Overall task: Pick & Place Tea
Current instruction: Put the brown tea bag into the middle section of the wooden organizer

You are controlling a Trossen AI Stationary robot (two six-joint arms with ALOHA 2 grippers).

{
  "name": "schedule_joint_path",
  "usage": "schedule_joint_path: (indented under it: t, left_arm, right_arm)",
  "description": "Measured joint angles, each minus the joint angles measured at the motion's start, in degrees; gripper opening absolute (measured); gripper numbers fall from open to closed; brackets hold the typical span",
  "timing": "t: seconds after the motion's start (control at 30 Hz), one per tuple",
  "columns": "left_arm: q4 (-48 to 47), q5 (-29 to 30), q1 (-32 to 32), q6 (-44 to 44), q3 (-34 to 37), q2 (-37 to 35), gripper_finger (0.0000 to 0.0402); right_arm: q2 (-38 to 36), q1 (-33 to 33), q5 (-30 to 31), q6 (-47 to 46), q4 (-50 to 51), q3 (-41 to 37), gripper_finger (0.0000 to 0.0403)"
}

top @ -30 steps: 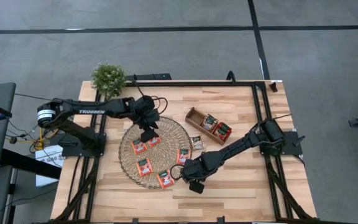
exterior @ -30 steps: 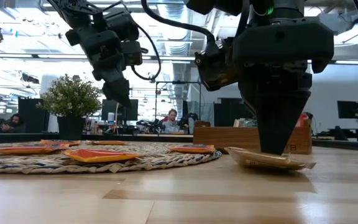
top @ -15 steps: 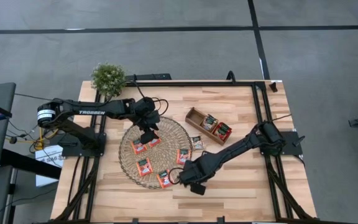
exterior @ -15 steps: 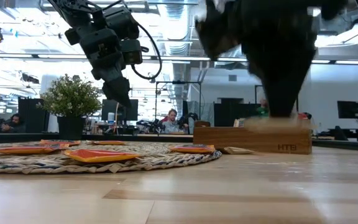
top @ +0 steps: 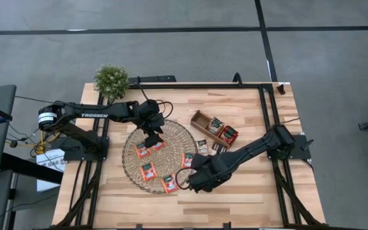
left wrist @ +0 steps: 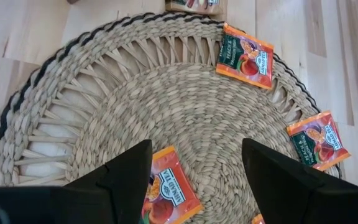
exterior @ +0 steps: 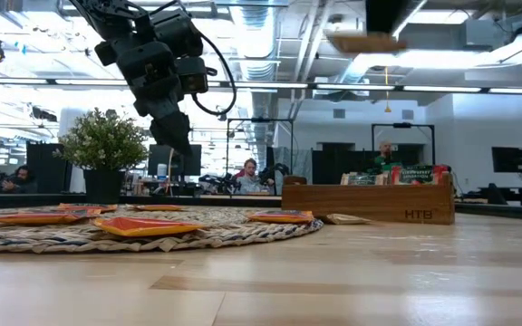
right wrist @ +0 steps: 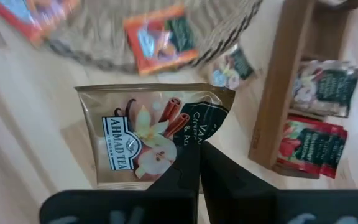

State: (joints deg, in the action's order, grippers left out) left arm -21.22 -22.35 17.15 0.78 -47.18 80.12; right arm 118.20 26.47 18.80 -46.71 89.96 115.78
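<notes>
My right gripper (right wrist: 197, 152) is shut on a tan tea sachet (right wrist: 151, 134) printed with flowers and cinnamon sticks. It hangs high above the table near the wicker mat's right edge (top: 200, 181). In the low view the sachet (exterior: 365, 41) shows near the picture's top. My left gripper (left wrist: 194, 180) is open above the wicker mat (top: 158, 153), with a red-orange sachet (left wrist: 166, 196) below it. Several red-orange sachets (top: 148, 170) lie flat on the mat. A small pale one (top: 202, 147) lies on the table beside the mat. My right gripper pinches the tan sachet between its two fingers at the middle of one edge (right wrist: 188, 144), coming from above. The sachet is lifted clear of the table and lies roughly level under the fingers, its printed face toward the wrist camera.
The brown wooden tray (top: 202, 119) stands right of the mat on the far side, with sachets (top: 222, 131) standing in its compartments. A potted plant (top: 112, 80) sits at the far left corner. Bare wood shows along the near edge (top: 235, 198).
My right gripper has risen straight up from the table beside the mat, staying shut. The tan sachet, which lay flat on the wood under the fingers, has been lifted clear and now hangs high above the table.
</notes>
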Motion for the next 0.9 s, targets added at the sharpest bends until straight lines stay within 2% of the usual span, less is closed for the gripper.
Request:
schedule_joint_path:
  t: [0.17, 0.4, 0.67, 0.9]
  left_arm:
    - [-0.05, 0.00, 0.00, 0.00, 0.00, 0.00, 0.0241]
    - [-0.03, 0.02, 0.00, -0.04, 0.00, 0.00, 0.0241]
    - [1.19, 0.00, 0.00, -0.35, 0.00, 0.00, 0.0241]
    - [4.68, 0.00, -0.23, -1.44, 0.00, 0.00, 0.0241]
  right_arm:
    - [-1.20, -1.29, 2.59, -0.03, 0.02, -0.17, 0.0000]
    - [-1.28, -2.83, 2.78, 1.95, 0.06, -0.08, 0.0000]
    - [-1.28, -6.70, 9.89, 1.35, 0.06, -0.11, 0.0000]
    - [-1.32, -12.34, 9.90, -0.02, 0.07, -5.92, 0.0000]
